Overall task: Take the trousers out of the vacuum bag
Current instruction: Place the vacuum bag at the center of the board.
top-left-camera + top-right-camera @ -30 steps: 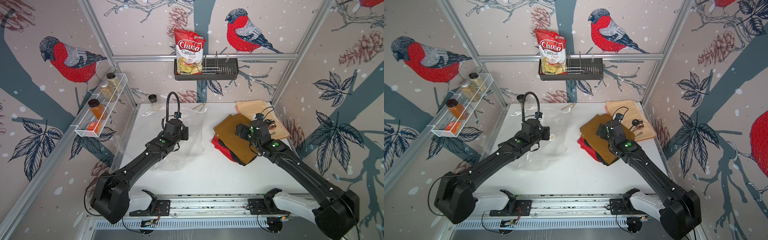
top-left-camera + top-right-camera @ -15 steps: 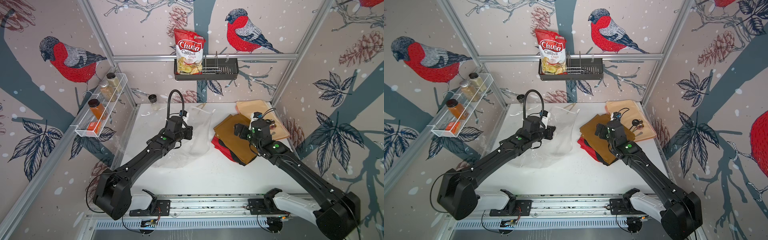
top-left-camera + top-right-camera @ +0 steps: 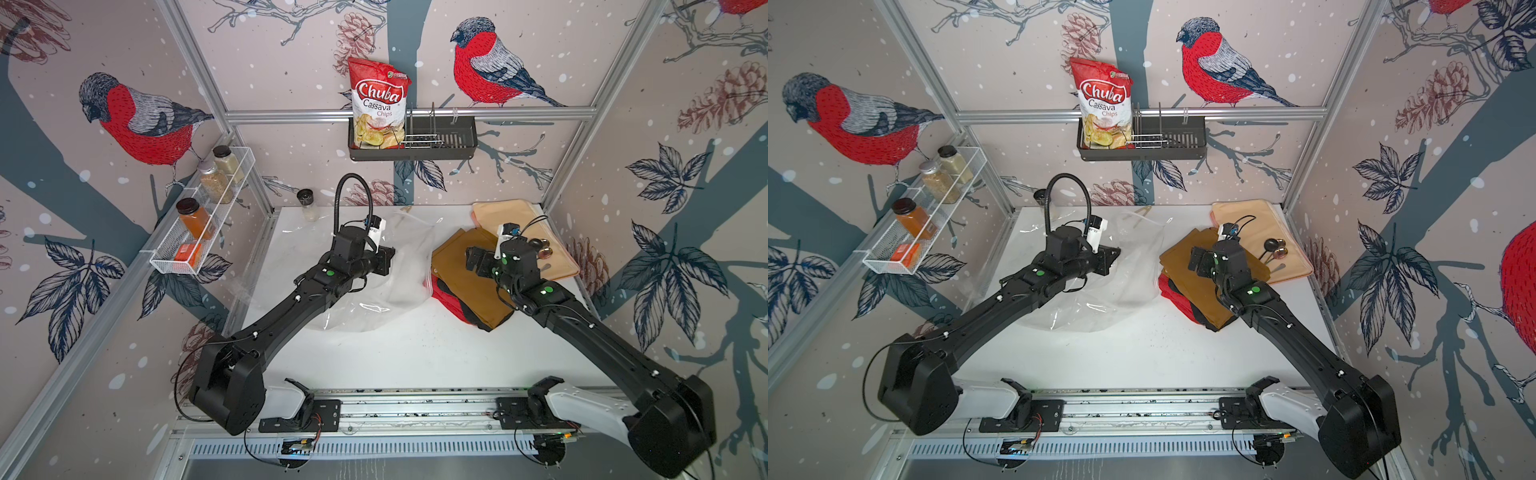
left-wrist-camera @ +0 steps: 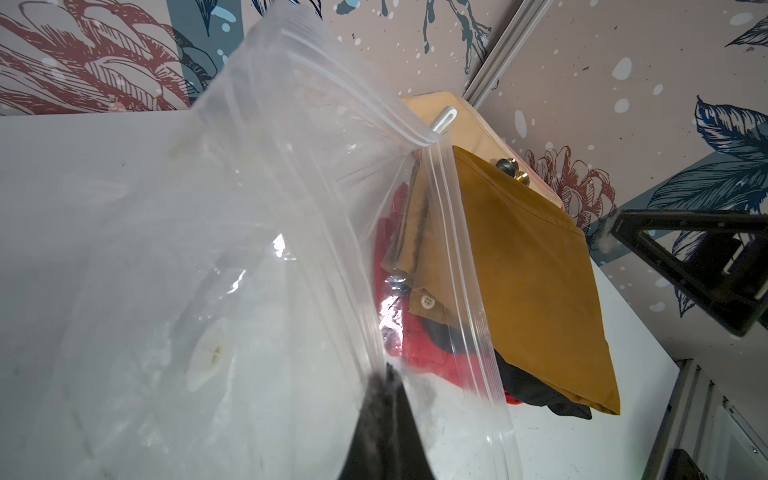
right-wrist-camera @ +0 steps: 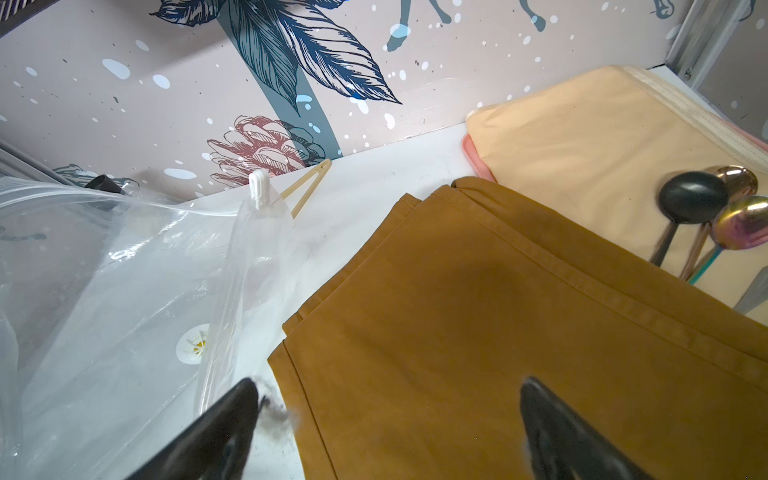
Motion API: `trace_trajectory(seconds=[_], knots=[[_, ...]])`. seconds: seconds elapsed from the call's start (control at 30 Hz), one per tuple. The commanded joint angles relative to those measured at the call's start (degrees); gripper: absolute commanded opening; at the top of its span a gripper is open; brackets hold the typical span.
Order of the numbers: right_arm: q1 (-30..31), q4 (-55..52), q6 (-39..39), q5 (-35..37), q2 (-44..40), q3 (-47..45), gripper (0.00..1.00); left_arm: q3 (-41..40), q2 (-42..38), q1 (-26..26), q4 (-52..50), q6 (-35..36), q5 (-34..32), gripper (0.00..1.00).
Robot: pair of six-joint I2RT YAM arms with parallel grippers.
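Behind the trousers [image 3: 453,268], peach mat [image 3: 498,212] with spoons [image 3: 544,250]; vacuum bag [image 3: 409,270] alongside.

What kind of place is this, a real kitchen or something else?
Probably a robot test booth dressed as a kitchen corner: wallpaper panels in an aluminium frame, two robot arms on a rail, and a hanging wire rack of spice jars.

The white bench [image 3: 415,357] lies bare along its near half; further back, the clear crinkly plastic vacuum bag [image 3: 409,259] and the stacked folded cloth trousers [image 3: 461,270] block passage.
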Motion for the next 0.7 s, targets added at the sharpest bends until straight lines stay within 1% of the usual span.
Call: trace_trajectory(seconds=[0.0, 0.13, 0.37, 0.4, 0.47, 0.57, 0.67], knots=[[-0.25, 2.50, -0.36, -0.60, -0.03, -0.57, 0.98, 1.67, 1.65, -0.05, 3.99, -1.05, 1.12, 0.00], [-0.59, 2.60, -0.40, -0.80, -0.06, -1.01, 0.98, 2.45, 4.24, -0.11, 4.86, -1.60, 1.77, 0.00], [-1.49, 2.86, -0.64, -0.92, -0.60, -2.03, 0.98, 0.55, 6.21, -0.14, 5.82, -1.41, 2.41, 0.00], [-1.70, 2.99, -0.71, -0.94, -0.72, -2.08, 0.98, 0.15, 6.27, -0.19, 5.80, -1.29, 2.40, 0.03], [-1.96, 3.34, -1.08, -1.13, -0.52, -2.25, 0.98, -0.65, 6.01, -0.18, 5.97, -0.92, 2.48, 0.13], [-2.54, 3.41, -1.64, -1.33, -0.04, -2.06, 0.98, -1.92, 4.74, -0.15, 6.83, -0.73, 2.40, 0.33], [-3.44, 3.74, -2.09, -1.98, 0.14, -1.74, 0.98, -2.00, 3.26, -0.14, 6.40, -0.01, 2.48, 0.44]])
